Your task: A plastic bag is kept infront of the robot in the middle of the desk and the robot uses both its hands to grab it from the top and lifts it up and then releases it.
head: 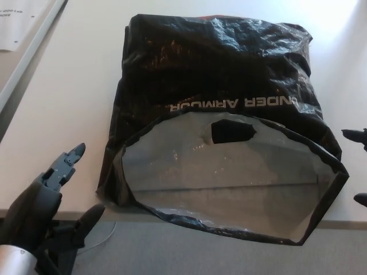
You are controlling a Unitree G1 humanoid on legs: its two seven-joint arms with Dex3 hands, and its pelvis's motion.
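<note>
Head view, looking down on desk (69,103).

Black plastic bag (218,69) lying at middle of desk, mouth toward camera and gaping wide. Grey-silver lining visible inside. Cut-out handle hole (232,132) in far wall of mouth. White lettering across black outer face, upside down from this angle, partly legible. Near rim of mouth (229,229) hanging past front edge of desk, over grey floor (172,252). Surface crinkled and glossy — strong highlights near top.

Left hand (49,212) at lower left, beside bag and clear of it. Fingers apart: one (69,160) pointing up and right over desk edge, another (92,216) lower, pointing toward bag's near left corner. Nothing held. Silver forearm end just visible at bottom-left corner.

Right hand (356,166) barely in frame at right edge — only two dark fingertips seen, one (354,135) level with bag's upper rim, the other lower. Both tips just beside bag's right side, not touching. Open or closed: cannot tell from so little.

White sheet of paper (17,23) at top-left corner, well away from bag.
</note>
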